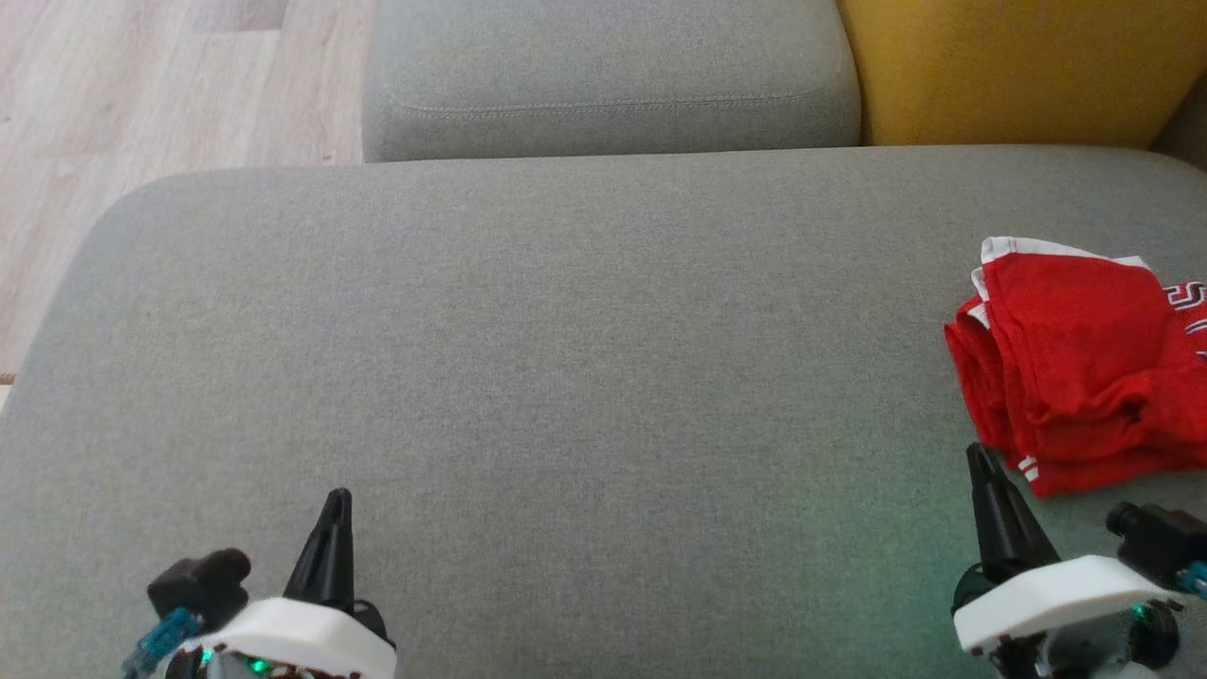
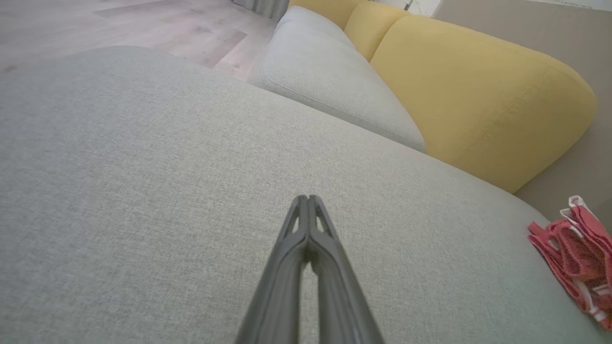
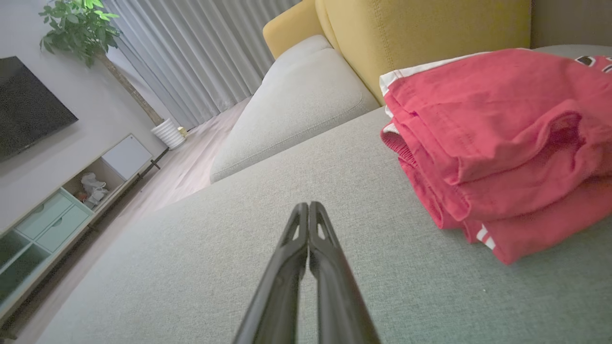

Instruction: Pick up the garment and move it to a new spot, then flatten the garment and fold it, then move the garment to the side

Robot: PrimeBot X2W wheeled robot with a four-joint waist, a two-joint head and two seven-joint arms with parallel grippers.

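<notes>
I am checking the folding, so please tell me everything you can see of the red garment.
The red garment looks like soft jersey fabric, with white trim at its edges and part of a dark-and-white print at its far right. It is folded into a compact, slightly rumpled stack of several layers and lies flat on the right side of the grey sofa seat. As far as it shows, only the seat touches it. The shut right gripper points beside its near-left corner, apart from it.

Left end effector [image 2: 308, 198] closed above grey sofa seat [image 2: 143, 167], folded red garment [image 2: 576, 251] far right, yellow backrest [image 2: 478, 95] behind
</notes>
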